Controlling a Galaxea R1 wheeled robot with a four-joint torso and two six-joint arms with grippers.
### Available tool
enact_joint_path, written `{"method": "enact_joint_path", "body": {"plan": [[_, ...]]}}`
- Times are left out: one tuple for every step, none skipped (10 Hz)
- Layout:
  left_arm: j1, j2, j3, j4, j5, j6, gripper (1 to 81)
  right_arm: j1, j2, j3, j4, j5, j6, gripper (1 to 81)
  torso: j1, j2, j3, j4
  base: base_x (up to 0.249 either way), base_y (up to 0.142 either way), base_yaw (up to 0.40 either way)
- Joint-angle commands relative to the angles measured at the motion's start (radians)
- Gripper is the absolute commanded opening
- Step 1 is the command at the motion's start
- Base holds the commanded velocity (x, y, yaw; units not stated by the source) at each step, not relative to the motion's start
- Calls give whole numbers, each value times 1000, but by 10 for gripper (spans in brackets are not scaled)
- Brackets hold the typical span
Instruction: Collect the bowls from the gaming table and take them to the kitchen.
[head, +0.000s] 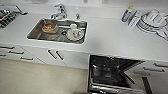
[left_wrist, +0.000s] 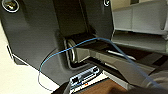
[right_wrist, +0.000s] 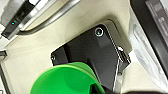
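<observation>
Inside steel sink (head: 35, 33), orange bowl (head: 49, 27), cups (head: 75, 31)

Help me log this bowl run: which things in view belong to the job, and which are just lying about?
Job:
- orange bowl, in the sink
- green bowl, in the right gripper
- kitchen countertop

Lying about:
- cups on a plate, also in the sink
- faucet
- bottle
- stacked dishes
- open dishwasher
</observation>
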Motion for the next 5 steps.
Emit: {"method": "enact_joint_path", "body": {"plan": [[100,70,-158,43,-119,22,811,198,-279,245,-4,-32,81,10,0,0,0,0,0,0,0],[119,87,-192,43,-124,22,811,242,-312,276,-4,-35,98,10,0,0,0,0,0,0,0],[135,110,-238,42,-124,22,811,282,-341,311,-9,-35,112,10,0,0,0,0,0,0,0],[159,132,-288,32,-168,20,811,313,-353,342,-10,-34,112,10,0,0,0,0,0,0,0],[186,151,-339,31,-234,17,811,351,-344,359,-4,-35,113,10,0,0,0,0,0,0,0]]}}
